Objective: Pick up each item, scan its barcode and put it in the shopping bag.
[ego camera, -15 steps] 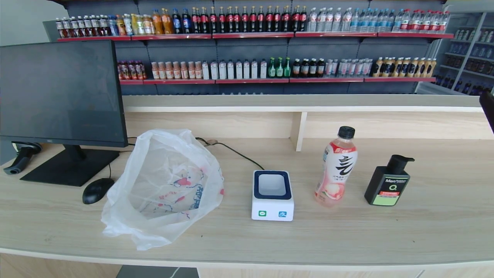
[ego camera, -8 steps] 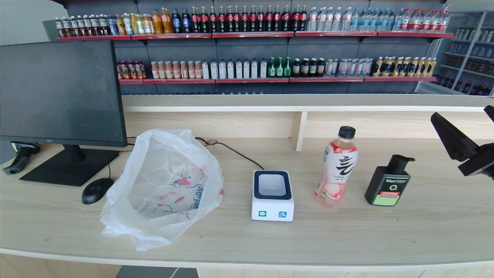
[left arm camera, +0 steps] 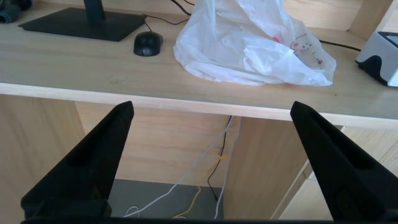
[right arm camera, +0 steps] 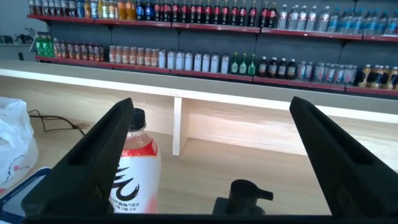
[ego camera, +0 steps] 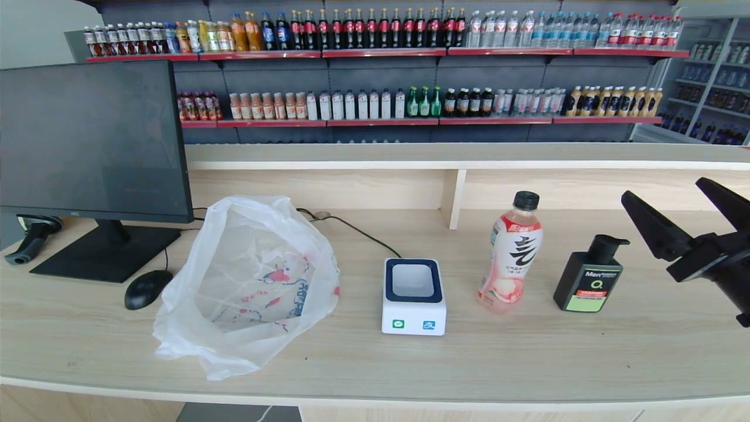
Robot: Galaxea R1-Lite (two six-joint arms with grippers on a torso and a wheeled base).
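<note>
Presently the right gripper [ego camera: 662, 189], jaws apart, hovers right of the black pump bottle [ego camera: 587, 275], upright beside the drink bottle [ego camera: 511, 252]. Judged rigid, weighty, smooth: grasp its flat body, not the pump. The left gripper [left arm camera: 211, 107] is likewise apart.

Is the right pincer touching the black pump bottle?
Apart. The head view shows the right pincer open, off to the right of the black pump bottle, with a clear gap between them.

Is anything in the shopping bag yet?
Empty: the shopping bag lies open-mouthed with only its print showing through; the drink bottle and pump bottle stand on the counter.
</note>
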